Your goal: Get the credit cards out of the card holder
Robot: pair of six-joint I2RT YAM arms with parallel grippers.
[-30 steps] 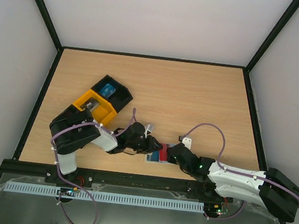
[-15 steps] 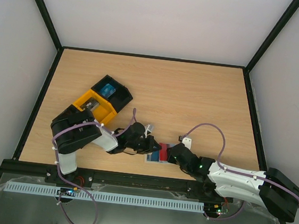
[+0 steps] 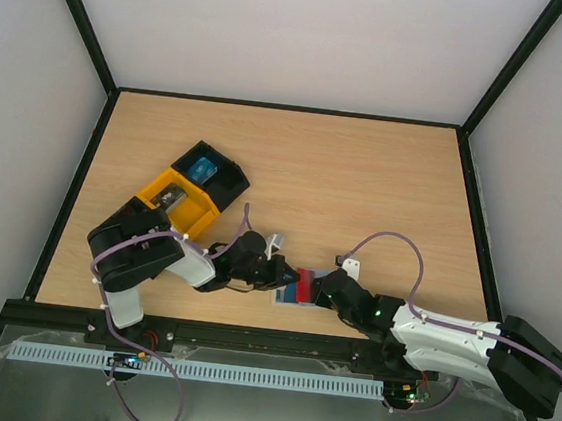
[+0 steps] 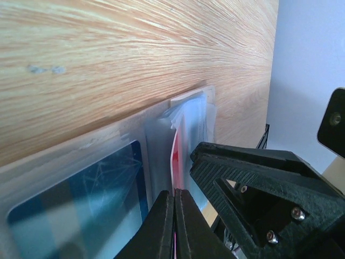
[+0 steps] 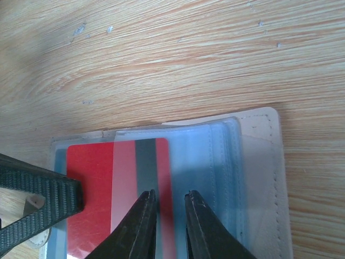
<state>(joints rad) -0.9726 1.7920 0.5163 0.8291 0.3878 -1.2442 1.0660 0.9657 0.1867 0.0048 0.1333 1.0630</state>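
**At the near table edge: extraction begun, 0 cards out**

Status: the card holder (image 5: 261,162) lies flat on the wooden table (image 3: 365,179), close to the near edge and between the 2 arms. 1 red credit card (image 5: 89,183) shows, with a dark stripe across it. It sits partly under the clear sleeve, so it is judged not yet withdrawn. No card lies loose on the table.

Grippers: the left gripper (image 4: 173,221) has its fingers pressed together on the thin edge of the red credit card, a red line showing between them. The right gripper (image 5: 167,224) has its tips set low on the sleeve over the card's stripe with a narrow gap between them. Whether it clamps anything cannot be told.

Left to do, in my judgement: slide this card fully clear, then check the other pockets.

Containers: another clear pocket of the holder carries a blue-toned insert (image 4: 81,199). Well apart, toward the left, a yellow-and-black tray (image 3: 158,186) holds a bright blue item (image 3: 203,170) in its black compartment and a small grey object (image 3: 174,197), unidentified, in its yellow one.
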